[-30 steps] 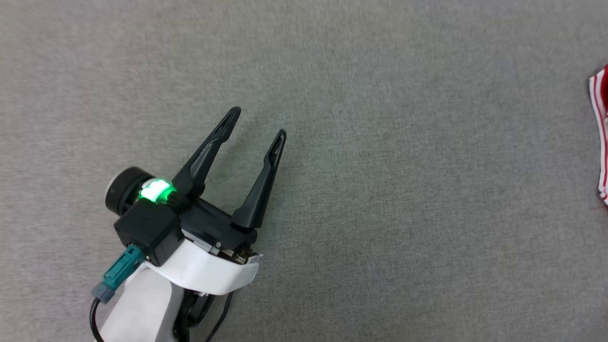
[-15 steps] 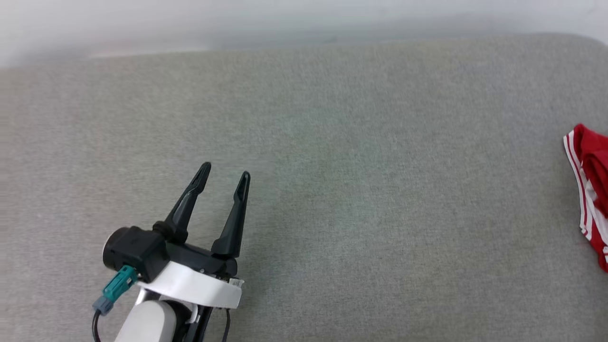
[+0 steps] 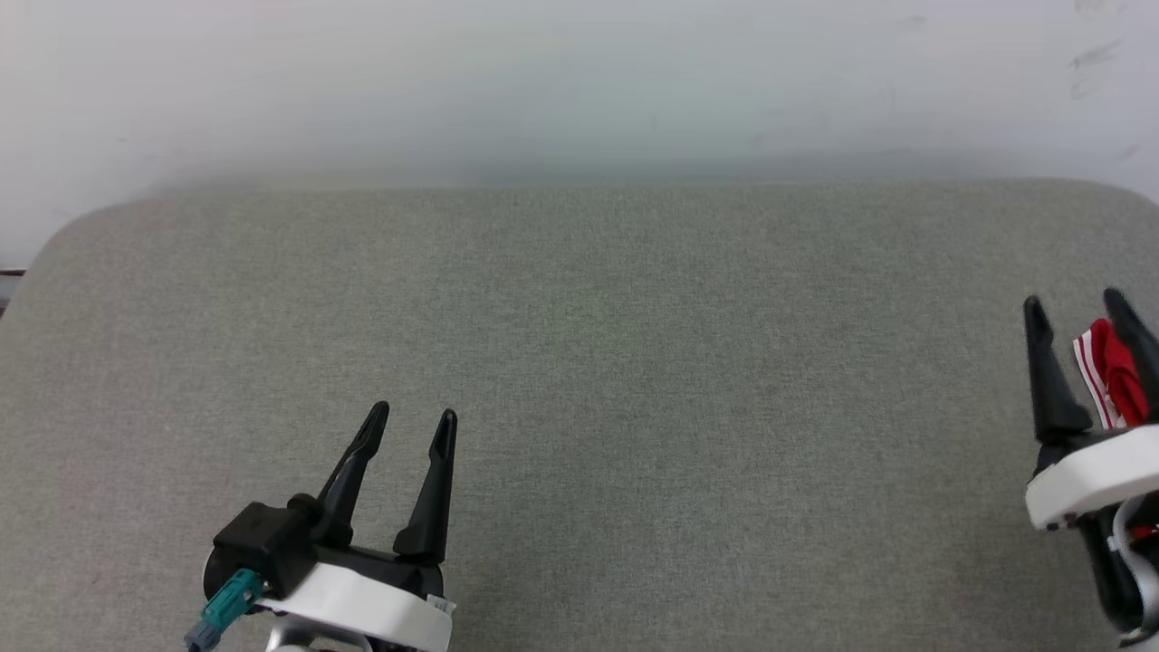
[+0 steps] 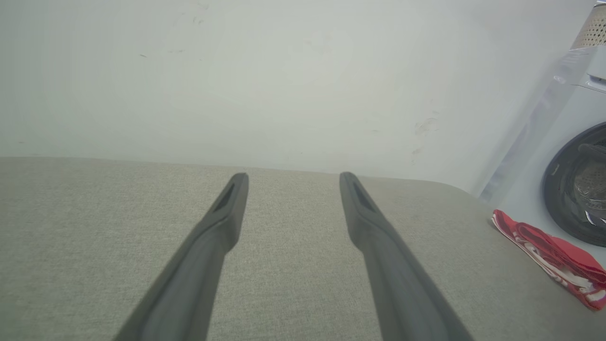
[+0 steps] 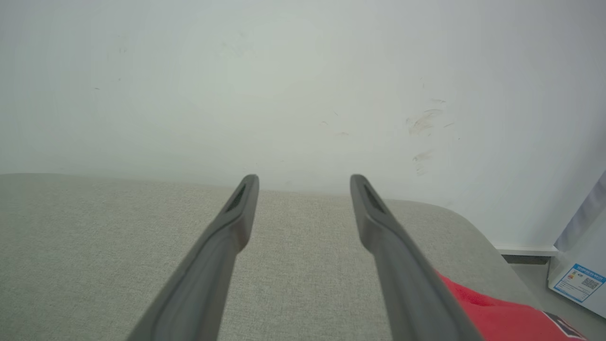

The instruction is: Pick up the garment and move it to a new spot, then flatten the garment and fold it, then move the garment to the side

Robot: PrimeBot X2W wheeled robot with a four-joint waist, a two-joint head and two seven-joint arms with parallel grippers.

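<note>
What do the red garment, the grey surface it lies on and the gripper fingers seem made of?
Garment: soft matte fabric, likely knit; it lies bunched in folds, red with white striped trim. Surface: grey woven upholstery, seemingly padded; visible weave, rounded corners. Gripper fingers: dark matte plastic, probably; smooth moulded shape with slotted tips.

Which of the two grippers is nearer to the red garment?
The right gripper: the garment lies beside its fingers. The left gripper stands far off, across the grey cushion.
</note>
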